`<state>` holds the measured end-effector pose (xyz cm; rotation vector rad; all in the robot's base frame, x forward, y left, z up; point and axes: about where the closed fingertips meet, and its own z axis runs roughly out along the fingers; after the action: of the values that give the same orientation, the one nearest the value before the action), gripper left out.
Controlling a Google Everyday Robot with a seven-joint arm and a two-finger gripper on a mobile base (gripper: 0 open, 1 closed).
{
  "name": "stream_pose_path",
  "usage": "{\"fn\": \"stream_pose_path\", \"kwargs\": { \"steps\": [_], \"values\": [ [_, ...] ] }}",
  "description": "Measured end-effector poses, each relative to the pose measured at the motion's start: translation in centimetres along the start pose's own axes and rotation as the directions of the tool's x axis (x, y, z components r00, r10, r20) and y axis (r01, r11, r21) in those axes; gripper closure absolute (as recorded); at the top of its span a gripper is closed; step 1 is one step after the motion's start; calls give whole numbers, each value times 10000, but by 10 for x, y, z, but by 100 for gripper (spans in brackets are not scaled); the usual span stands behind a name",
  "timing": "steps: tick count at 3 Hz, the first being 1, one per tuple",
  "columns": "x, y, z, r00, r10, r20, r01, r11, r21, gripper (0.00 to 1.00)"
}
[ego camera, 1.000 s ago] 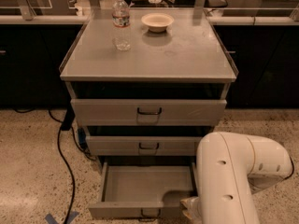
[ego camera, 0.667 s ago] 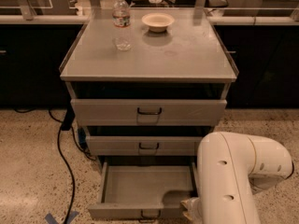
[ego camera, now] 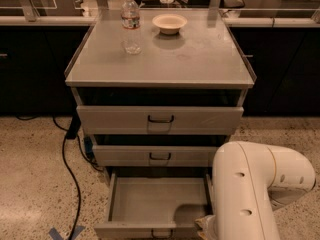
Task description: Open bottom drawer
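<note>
The bottom drawer [ego camera: 155,199] of the grey cabinet [ego camera: 165,59] is pulled far out, and its plain grey tray shows. Its small dark handle [ego camera: 161,233] sits in the middle of the front panel. The big white arm [ego camera: 250,189] stands at the drawer's right side. The gripper [ego camera: 202,225] is low down by the drawer's front right corner, mostly hidden by the arm, so one cannot tell if it is loose or squeezed tight. A water bottle [ego camera: 131,24] stands left of the middle of the cabinet top, and a bowl [ego camera: 169,22] sits by the back edge.
</note>
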<state>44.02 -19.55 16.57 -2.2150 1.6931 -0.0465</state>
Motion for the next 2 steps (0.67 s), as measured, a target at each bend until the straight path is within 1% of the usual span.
{"fn": "stream_pose_path", "kwargs": {
  "steps": [1,2],
  "values": [
    [0,0,0,10000,0,0,0,10000,0,80],
    [0,0,0,10000,0,1,0,10000,-1,55]
  ]
}}
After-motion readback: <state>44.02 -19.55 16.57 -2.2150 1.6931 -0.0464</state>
